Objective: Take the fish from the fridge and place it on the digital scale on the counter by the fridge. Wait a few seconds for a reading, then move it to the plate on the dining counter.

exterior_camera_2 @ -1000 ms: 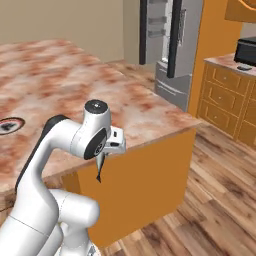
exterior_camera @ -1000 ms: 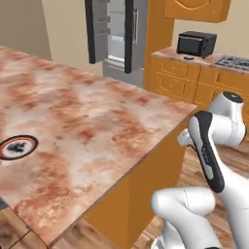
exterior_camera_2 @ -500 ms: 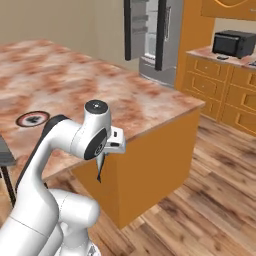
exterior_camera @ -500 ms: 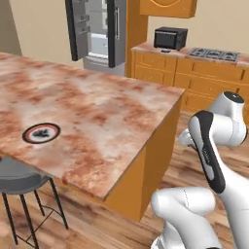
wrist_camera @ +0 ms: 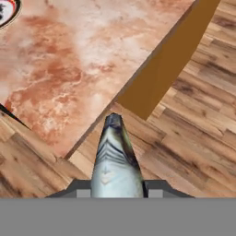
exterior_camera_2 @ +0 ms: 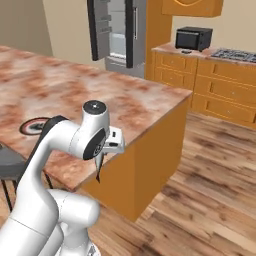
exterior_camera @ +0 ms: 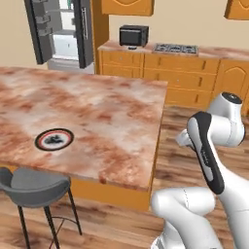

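My gripper (exterior_camera_2: 102, 156) is shut on the fish (exterior_camera_2: 98, 169), which hangs tail down from it, off the near right corner of the dining counter (exterior_camera_2: 115, 95). In the hand view the grey striped fish (wrist_camera: 115, 156) points out from between the fingers, over the wooden floor just beyond the dining counter's (wrist_camera: 69, 55) edge. The plate (exterior_camera: 54, 139) with its red-and-black rim lies on the slab's near left part; I also see the plate (exterior_camera_2: 34, 125) behind my arm and the plate (wrist_camera: 7, 9) at the top left corner. The fridge (exterior_camera: 61, 31) stands far back with its doors open.
A black microwave (exterior_camera: 133, 35) sits on the counter (exterior_camera: 116, 47) beside the fridge, with a small dark puck (exterior_camera: 132, 48) in front of it. A stove top (exterior_camera: 175, 48) lies further right. A grey stool (exterior_camera: 34, 185) stands at the slab's near edge. Wooden floor lies open to the right.
The whole scene has shifted as the base moved: the plate and stool have come further into view, the fridge has slid left. The arm holds the same pose with the fish.
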{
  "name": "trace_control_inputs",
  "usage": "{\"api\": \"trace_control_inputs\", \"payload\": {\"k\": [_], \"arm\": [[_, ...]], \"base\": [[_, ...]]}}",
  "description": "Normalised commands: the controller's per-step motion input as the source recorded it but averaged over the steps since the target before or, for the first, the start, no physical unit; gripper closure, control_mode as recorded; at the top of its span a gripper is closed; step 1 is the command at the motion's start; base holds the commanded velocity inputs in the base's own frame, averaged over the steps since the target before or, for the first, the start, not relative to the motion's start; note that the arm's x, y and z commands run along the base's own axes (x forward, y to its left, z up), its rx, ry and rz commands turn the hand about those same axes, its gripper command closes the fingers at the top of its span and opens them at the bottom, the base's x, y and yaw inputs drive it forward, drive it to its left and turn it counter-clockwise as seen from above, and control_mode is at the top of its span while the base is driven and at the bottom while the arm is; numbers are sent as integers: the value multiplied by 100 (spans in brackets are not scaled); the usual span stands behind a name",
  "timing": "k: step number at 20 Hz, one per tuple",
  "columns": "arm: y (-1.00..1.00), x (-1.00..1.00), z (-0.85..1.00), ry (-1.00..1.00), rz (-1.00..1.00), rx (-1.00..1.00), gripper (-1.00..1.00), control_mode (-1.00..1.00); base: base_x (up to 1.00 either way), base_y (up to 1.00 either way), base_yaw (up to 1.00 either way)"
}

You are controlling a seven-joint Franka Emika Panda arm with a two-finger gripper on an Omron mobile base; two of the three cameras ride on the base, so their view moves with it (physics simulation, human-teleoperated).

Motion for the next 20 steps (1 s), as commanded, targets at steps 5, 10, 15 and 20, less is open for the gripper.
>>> {"api": "trace_control_inputs", "payload": {"k": [5, 10, 15, 20], "arm": [[0, 0, 0, 0, 0, 0, 100, 100], [0, 0, 0, 0, 0, 0, 100, 100], [0, 0, 0, 0, 0, 0, 100, 100], [0, 0, 0, 0, 0, 0, 100, 100]], "base": [[-55, 100, -43], [-13, 100, -33], [17, 100, -23], [2, 100, -24]]}}
